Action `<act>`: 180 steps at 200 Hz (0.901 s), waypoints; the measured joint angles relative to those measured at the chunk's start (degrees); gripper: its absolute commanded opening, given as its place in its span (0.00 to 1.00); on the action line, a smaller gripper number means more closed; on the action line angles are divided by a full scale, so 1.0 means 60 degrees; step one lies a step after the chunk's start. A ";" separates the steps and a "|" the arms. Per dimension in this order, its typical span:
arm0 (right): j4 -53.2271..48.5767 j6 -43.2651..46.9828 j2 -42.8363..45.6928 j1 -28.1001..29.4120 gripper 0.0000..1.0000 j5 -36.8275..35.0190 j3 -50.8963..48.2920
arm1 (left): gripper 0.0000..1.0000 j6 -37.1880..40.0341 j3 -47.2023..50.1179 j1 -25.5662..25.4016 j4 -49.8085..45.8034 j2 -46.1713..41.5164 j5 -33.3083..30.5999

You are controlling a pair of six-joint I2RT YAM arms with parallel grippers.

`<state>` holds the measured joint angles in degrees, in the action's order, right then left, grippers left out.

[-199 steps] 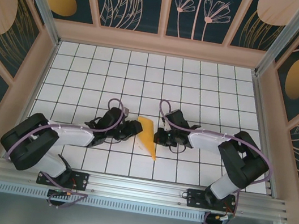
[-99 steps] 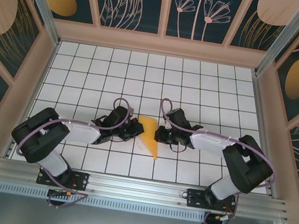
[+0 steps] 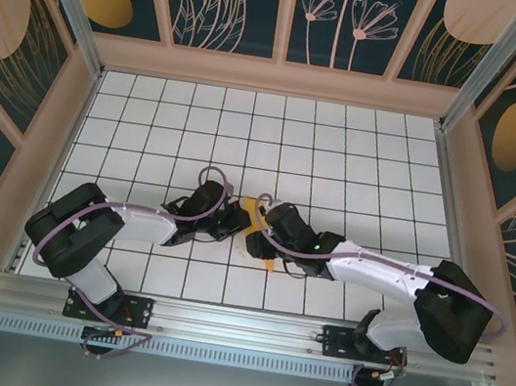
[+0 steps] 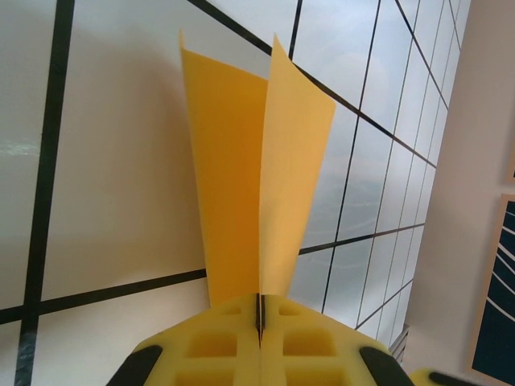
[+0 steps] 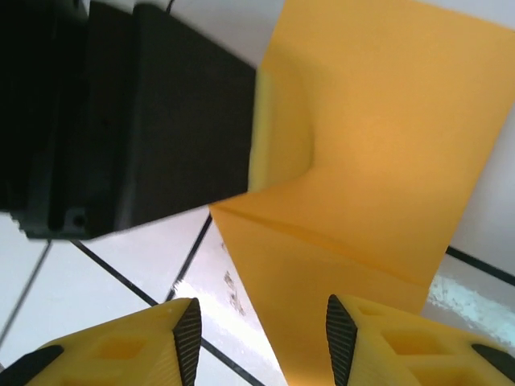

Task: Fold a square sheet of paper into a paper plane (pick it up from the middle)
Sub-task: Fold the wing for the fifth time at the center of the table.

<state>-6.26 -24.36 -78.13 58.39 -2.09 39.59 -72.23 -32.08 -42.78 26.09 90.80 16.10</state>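
A white gridded desk [image 3: 345,148] with two robot arms meeting a little nearer than the desk's centre. There, a folded piece of orange-yellow paper [image 4: 233,177] is pinched along its crease by the left gripper [image 4: 259,310], whose yellow fingers are pressed tight together on it. Two flaps of the paper spread apart beyond the fingers, above the desk's tiles. The right gripper [image 5: 261,330] is at the same spot on the desk, its fingers spread wide on either side of the paper's corner; whether they touch it cannot be told.
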 measured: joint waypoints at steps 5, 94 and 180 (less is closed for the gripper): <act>-0.0044 0.0018 -0.0069 0.0124 0.50 -0.0160 0.0000 | 0.00 0.0000 -0.0011 0.0000 -0.0036 0.0004 0.0000; -0.0714 0.0299 -0.1162 0.1290 0.50 -0.2747 0.0437 | 0.00 0.0000 -0.0175 0.0000 -0.0186 0.0146 0.0004; -0.0940 0.0029 -0.1967 0.1628 0.17 -0.4153 0.0823 | 0.00 0.0007 -0.0229 0.0000 -0.0321 0.0146 0.0000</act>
<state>-11.90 -24.18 -89.93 68.16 -27.00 44.53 -72.18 -33.45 -42.78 24.16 91.68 16.10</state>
